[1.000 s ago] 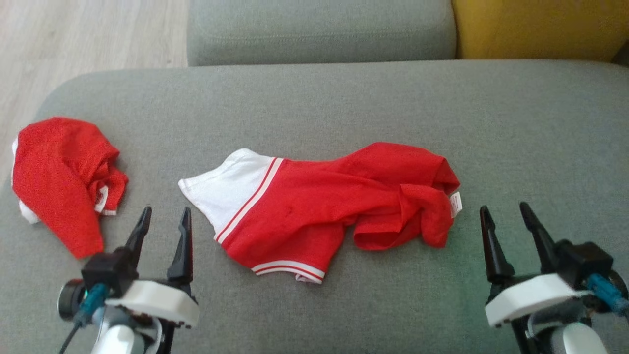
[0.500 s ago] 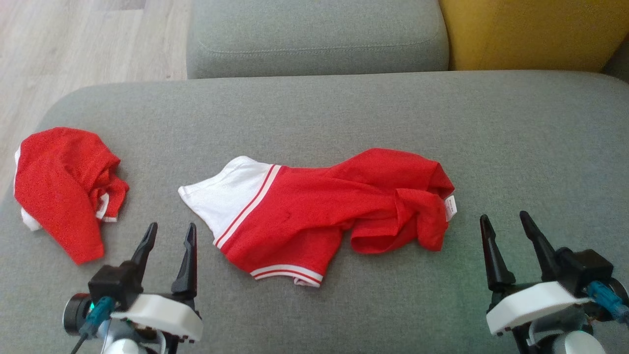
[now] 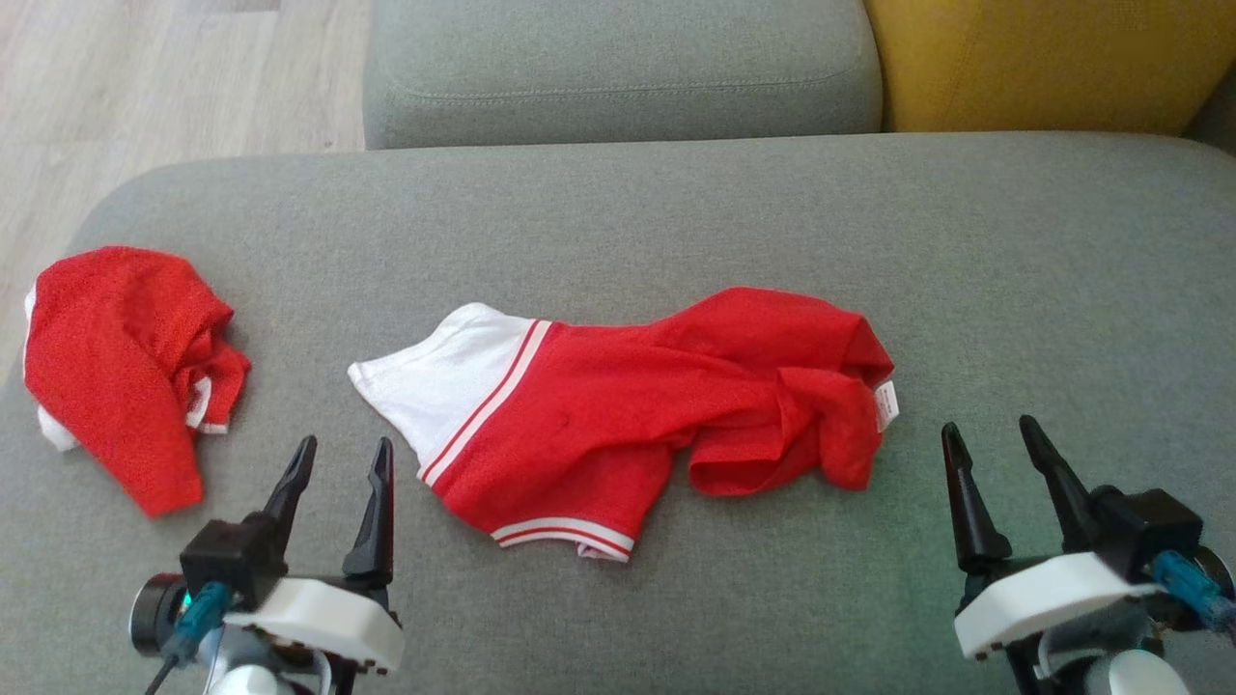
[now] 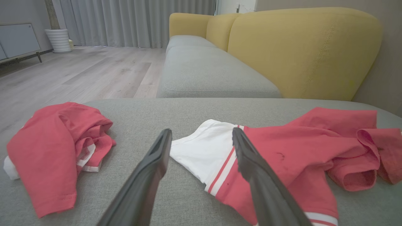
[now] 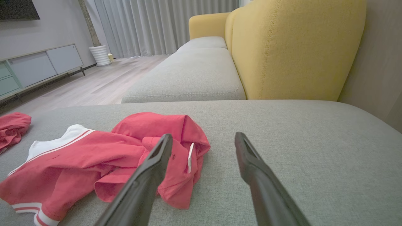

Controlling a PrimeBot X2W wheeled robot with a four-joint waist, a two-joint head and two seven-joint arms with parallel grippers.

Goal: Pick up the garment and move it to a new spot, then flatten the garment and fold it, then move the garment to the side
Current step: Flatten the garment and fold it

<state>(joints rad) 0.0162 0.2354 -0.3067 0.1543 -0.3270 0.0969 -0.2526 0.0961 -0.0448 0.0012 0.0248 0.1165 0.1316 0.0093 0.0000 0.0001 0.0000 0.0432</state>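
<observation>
Red-and-white garment (image 3: 618, 415) lies crumpled at centre of the grey sofa seat (image 3: 618, 212), with its white panel toward 9 o'clock and its bunched red end, with a white label (image 3: 885, 403), toward 3 o'clock. Left gripper (image 3: 346, 446) at 7 o'clock, fingers moderately apart and empty, just beside the white panel; right gripper (image 3: 988, 425) at 4 o'clock, likewise parted and empty, near the label end but not touching. Second red garment (image 3: 116, 367) heaped at 9 o'clock, well apart; yellow backrest (image 3: 1043, 58) at 1 o'clock.

Grey sofa cushion (image 3: 676, 203) bears rumpled red-white garment (image 3: 618, 415) centre, second red garment (image 3: 116, 367) left.
</observation>
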